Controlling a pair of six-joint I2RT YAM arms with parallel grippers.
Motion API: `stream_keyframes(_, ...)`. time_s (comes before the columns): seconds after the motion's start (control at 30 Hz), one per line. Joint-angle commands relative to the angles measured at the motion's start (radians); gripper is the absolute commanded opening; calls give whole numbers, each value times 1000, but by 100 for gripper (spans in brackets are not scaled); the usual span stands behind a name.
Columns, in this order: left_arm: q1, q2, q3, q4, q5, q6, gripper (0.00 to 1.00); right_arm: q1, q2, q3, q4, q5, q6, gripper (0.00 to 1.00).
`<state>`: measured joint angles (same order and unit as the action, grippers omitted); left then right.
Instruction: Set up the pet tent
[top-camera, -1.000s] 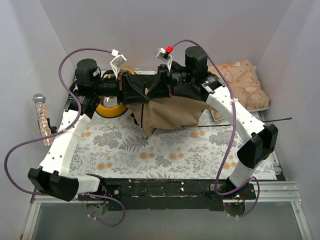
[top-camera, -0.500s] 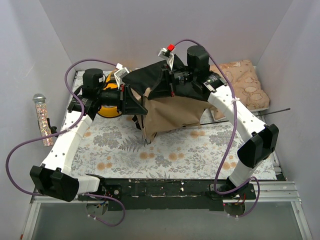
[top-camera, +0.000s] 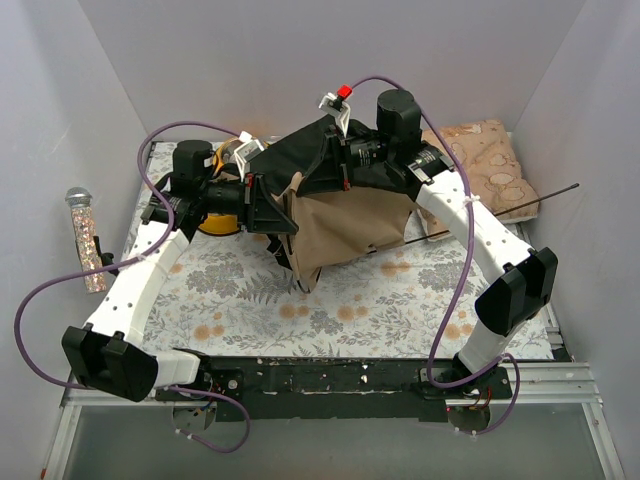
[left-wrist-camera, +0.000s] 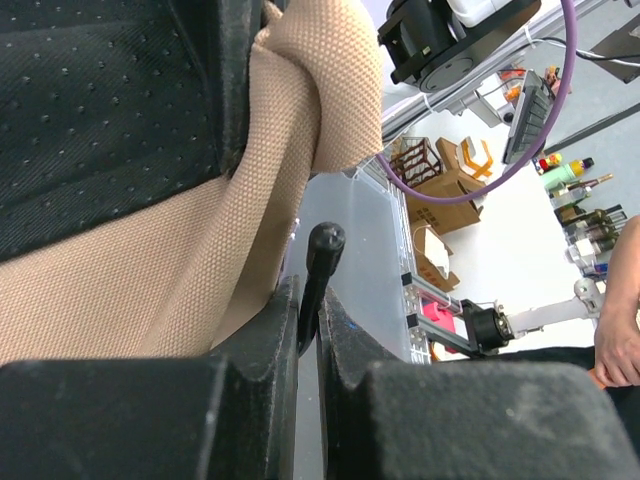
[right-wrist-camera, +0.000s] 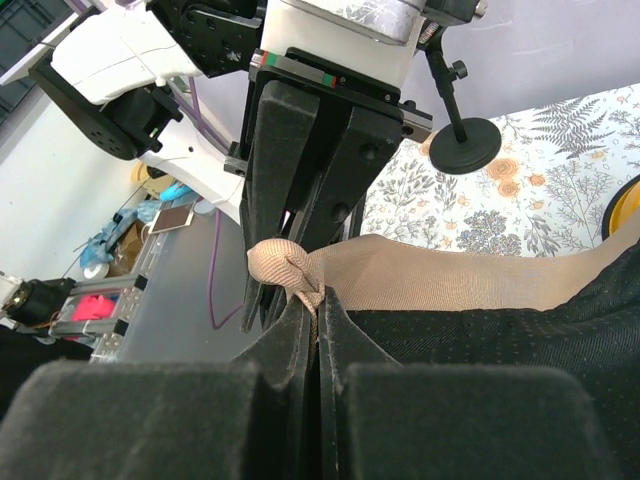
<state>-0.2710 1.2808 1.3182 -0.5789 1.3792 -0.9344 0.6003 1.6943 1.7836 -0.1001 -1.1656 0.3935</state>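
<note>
Tan tent (top-camera: 345, 225) hangs over floral mat (top-camera: 380, 300), left gripper (top-camera: 285, 207) and right gripper (top-camera: 306, 180) close together at its tan left end; cushion (top-camera: 492, 165) far right.

Overhead: bright, even diffuse light; faint soft shadows on floral mat (top-camera: 350, 300). Left wrist: pet tent (left-wrist-camera: 300, 130) weave crisp, finger pads (left-wrist-camera: 150, 420) soft (too close); bright background possibly overexposed.

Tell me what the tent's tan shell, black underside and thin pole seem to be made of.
Tan shell: canvas-like woven cloth, matte; the coarse weave shows.
Black underside: probably synthetic fabric, matte, with a grid of tiny dots.
Pole: rigid thin black rod, slightly glossy; plastic, fibreglass or metal, I cannot tell.
</note>
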Motion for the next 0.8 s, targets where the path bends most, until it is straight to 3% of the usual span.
stream_keyframes(0.0, -48, 35, -34, -197, 32, -30, 0, -40, -51, 36, 273, 98, 22, 1)
stream_keyframes(0.4, -66, 51, -19, -153, 44, -52, 0, -23, -53, 28, 269, 73, 7, 1)
stream_keyframes(0.77, -66, 58, -13, -150, 47, -63, 0, -8, -97, -75, 324, 11, -7, 1)
